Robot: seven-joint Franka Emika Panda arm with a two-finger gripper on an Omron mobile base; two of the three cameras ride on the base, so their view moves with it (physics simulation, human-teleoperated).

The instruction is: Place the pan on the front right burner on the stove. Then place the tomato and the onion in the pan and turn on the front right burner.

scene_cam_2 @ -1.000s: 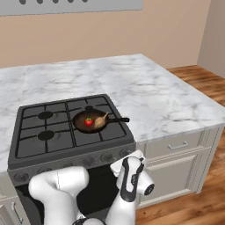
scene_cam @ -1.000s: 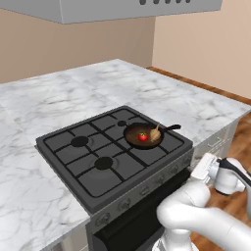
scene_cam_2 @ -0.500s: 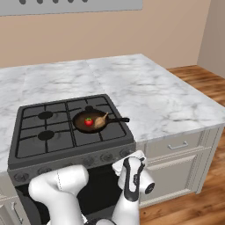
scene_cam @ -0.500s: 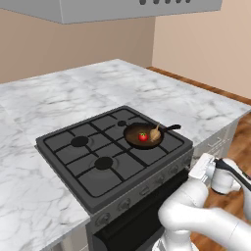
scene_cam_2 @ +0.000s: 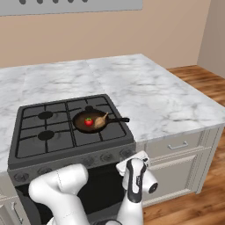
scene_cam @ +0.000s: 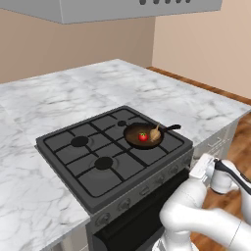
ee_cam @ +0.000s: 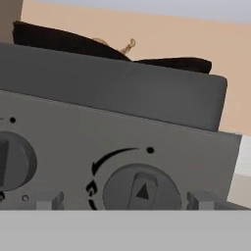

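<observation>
The dark pan (scene_cam: 133,133) sits on the stove (scene_cam: 73,162) over the front right burner, which it hides, with its handle pointing right. The red tomato (scene_cam: 142,137) and the tan onion (scene_cam: 155,133) lie inside it, seen also as the tomato (scene_cam_2: 88,121) and the onion (scene_cam_2: 101,118). My gripper (ee_cam: 125,201) is low in front of the stove's panel. It is open, its fingertips (ee_cam: 49,200) standing either side of the rightmost knob (ee_cam: 141,188). Above the panel the pan's (ee_cam: 59,39) rim and the onion's stem (ee_cam: 128,46) peek out.
A second knob (ee_cam: 12,162) sits to the left on the panel. Marble counter (scene_cam_2: 167,101) surrounds the stove, with cabinet drawers (scene_cam_2: 178,147) right of the oven door. A range hood (scene_cam: 122,7) hangs above. Wood floor (scene_cam_2: 206,193) lies to the right.
The hand has edged slightly closer to the stove's front panel. Pan, tomato and onion have not moved.
</observation>
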